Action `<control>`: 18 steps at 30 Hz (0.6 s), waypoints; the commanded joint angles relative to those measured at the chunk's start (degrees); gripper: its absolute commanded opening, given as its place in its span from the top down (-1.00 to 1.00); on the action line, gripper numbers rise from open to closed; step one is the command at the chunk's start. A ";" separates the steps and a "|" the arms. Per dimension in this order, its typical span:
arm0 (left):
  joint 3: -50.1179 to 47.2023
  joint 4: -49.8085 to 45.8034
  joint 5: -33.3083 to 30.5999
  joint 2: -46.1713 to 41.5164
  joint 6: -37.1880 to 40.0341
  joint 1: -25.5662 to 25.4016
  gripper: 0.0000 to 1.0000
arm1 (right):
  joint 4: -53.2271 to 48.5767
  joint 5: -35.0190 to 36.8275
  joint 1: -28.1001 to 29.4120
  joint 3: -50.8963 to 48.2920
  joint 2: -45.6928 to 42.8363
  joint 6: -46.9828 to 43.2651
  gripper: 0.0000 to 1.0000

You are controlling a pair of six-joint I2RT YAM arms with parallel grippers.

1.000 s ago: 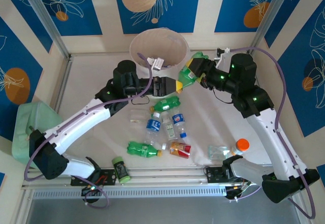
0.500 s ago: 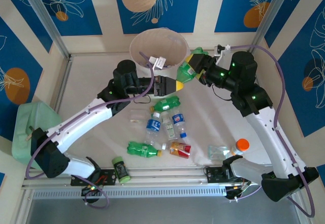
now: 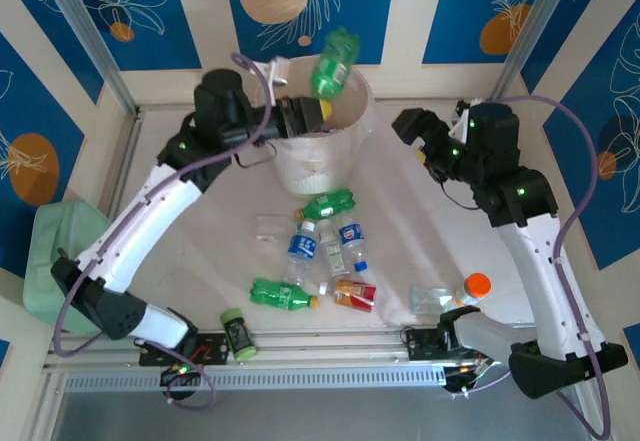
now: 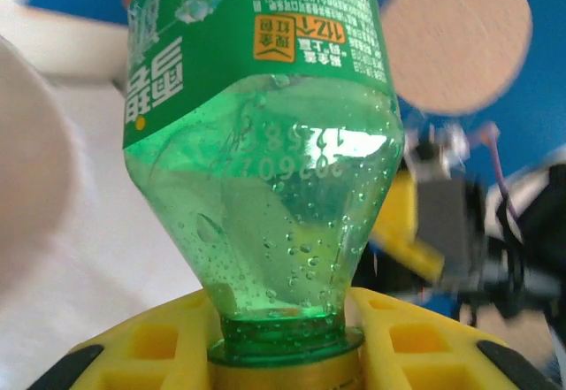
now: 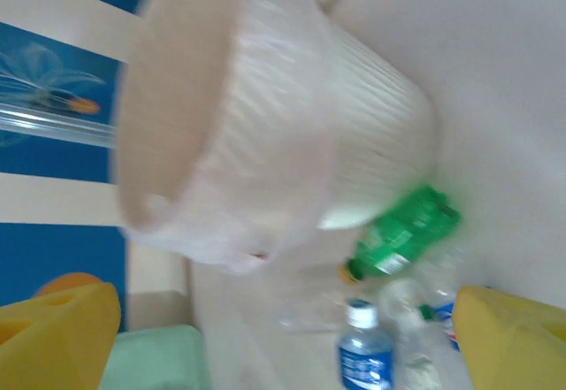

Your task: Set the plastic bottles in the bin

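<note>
Left jaws clenched on neck of green bottle (image 3: 333, 63), held base-up, tilted, over mouth of lined bin (image 3: 345, 146). Right jaws released, spread wide, just right of bin. Other bottles (image 3: 322, 244) lying clustered on bench (image 3: 430, 221), near side of bin.

Left wrist view: green bottle (image 4: 265, 187) is cut off at 12 o'clock, and its cap end is lost inside the left claw (image 4: 287, 363) at 6 o'clock. Right wrist view: bin (image 5: 265, 116) is blurred, with its rim cut off at 12 o'clock. Blue-labelled bottle (image 5: 364, 355) is cut off at 6 o'clock.
</note>
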 commanded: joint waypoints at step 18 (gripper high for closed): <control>18.00 -26.04 -16.00 10.50 14.03 2.33 -0.61 | 4.88 3.31 10.70 -14.19 21.85 -9.38 -0.90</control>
